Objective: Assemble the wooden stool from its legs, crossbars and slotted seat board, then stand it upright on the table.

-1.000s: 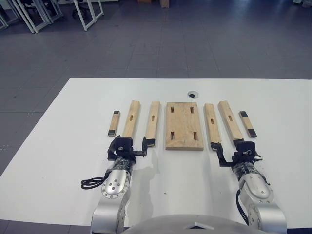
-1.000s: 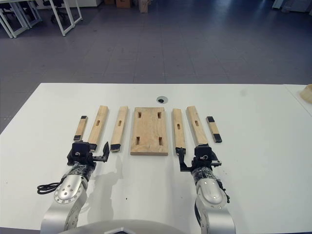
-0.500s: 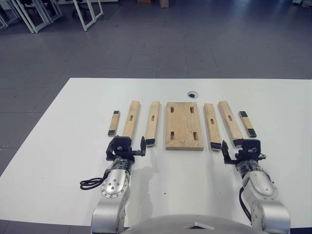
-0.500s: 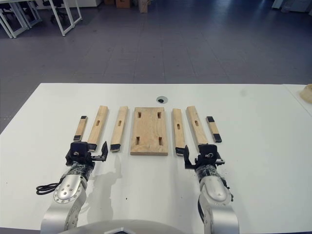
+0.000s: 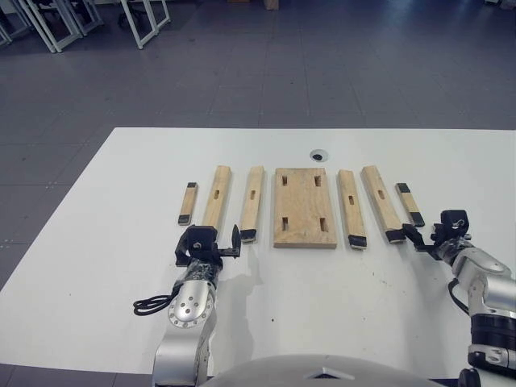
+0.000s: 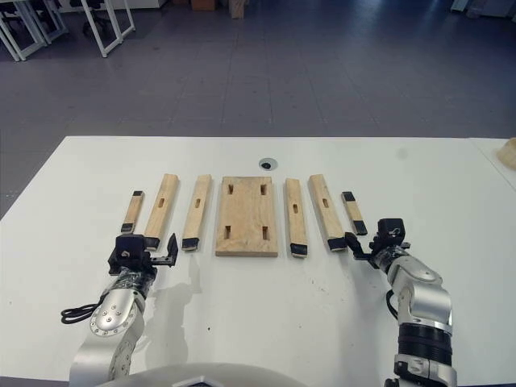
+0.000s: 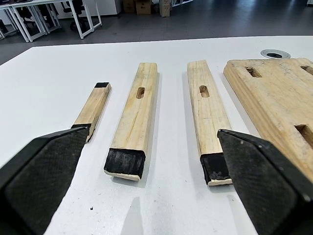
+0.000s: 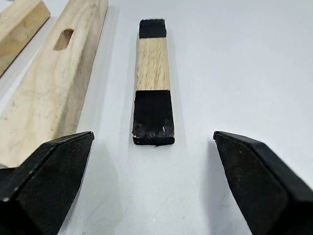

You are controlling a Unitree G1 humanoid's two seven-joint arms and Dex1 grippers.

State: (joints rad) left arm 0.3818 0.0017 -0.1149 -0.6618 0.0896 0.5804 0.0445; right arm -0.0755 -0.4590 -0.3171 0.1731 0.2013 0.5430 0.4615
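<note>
While both hands sit low at the near side of the white surface (image 5: 97,274), every part lies flat and loose. Assembly judged not begun.

Left hand (image 5: 211,248): fingers apart, empty, just short of the black-capped near ends of the outer left leg (image 5: 217,196) and inner left leg (image 5: 252,201).

Right hand (image 5: 431,236): fingers apart, empty. The right crossbar (image 8: 153,83) lies straight ahead of it, long axis running away from the robot, near black end just past the fingertips, not touching. The right arm is the lower one by far. A straight advance should bring the fingers astride its width.

Beyond, left to right: left crossbar (image 5: 188,201), both left legs, seat board (image 5: 305,206) in the middle, inner right leg (image 5: 350,207), outer right leg (image 5: 381,201), right crossbar. All parallel, none touching.

Farthest: cable hole (image 5: 319,156).
</note>
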